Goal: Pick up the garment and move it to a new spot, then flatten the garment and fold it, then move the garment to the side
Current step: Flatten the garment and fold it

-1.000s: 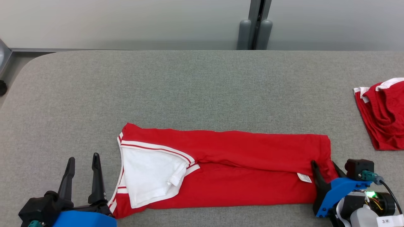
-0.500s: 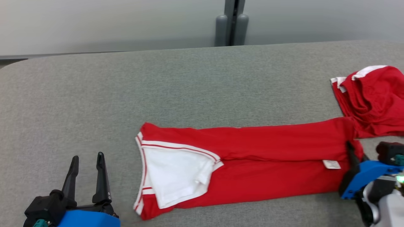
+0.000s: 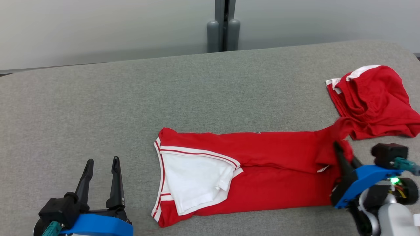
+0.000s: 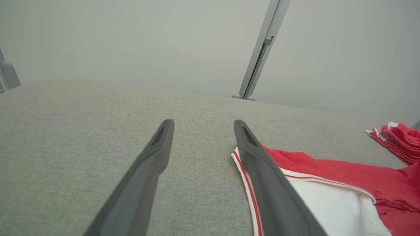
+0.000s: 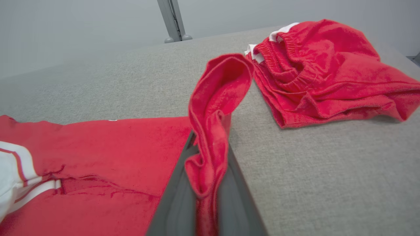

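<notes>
Broadly, the grey bench [image 3: 98, 98] carries the garment [image 3: 279, 170], a red top already folded into a long strip near the front edge, white lining showing at its collar end. A second red heap [image 3: 370, 101] lies at the far right, close beside the strip's raised end. The right gripper [image 3: 344, 154] has its jaws closed tight on that end; the left gripper [image 3: 102, 160] hovers by the collar, jaws parted and empty. This looks like the crosswise fold: next, carry the pinched end leftward over the strip, clear of the heap. A small white tag [image 3: 323, 168] is unreadable.
</notes>
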Tool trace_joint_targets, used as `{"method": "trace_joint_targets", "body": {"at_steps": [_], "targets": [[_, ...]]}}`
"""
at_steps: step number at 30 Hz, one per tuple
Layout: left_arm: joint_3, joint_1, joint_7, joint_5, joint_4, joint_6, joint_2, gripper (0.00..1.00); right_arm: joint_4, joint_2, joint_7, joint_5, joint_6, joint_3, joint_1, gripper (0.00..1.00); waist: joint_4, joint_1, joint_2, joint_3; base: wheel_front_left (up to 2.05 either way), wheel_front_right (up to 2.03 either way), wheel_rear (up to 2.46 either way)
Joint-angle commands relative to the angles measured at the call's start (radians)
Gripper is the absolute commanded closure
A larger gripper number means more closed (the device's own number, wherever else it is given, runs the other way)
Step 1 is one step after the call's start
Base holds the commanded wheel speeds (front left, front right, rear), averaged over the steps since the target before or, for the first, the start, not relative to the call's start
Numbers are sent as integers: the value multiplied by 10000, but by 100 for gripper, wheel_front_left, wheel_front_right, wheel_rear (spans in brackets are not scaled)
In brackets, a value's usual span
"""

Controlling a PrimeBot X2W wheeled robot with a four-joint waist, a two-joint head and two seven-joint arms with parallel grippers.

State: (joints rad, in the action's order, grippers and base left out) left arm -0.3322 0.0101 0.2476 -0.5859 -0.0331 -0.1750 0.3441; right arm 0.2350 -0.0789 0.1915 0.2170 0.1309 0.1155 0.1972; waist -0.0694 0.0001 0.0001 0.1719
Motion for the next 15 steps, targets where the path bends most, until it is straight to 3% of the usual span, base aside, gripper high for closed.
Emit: {"method": "trace_joint_targets", "body": {"at_steps": [1,10,15], "targets": [[23,-218,-39,54,-59,53,25,0,-197,86,56,174,-3,-343,-147,100,83,-1,-1,-43,0,0,0],[-10,-151,-2,3,-155,58,5,0,-546,277,-6,1230,-1,-2292,122,100,609,-1,-1,-278,0,0,0],[-116,-126,23,-10,-188,91,-94,0,-99,278,-443,2610,-1,-4009,585,100,990,-1,-1,-355,0,0,0]]}}
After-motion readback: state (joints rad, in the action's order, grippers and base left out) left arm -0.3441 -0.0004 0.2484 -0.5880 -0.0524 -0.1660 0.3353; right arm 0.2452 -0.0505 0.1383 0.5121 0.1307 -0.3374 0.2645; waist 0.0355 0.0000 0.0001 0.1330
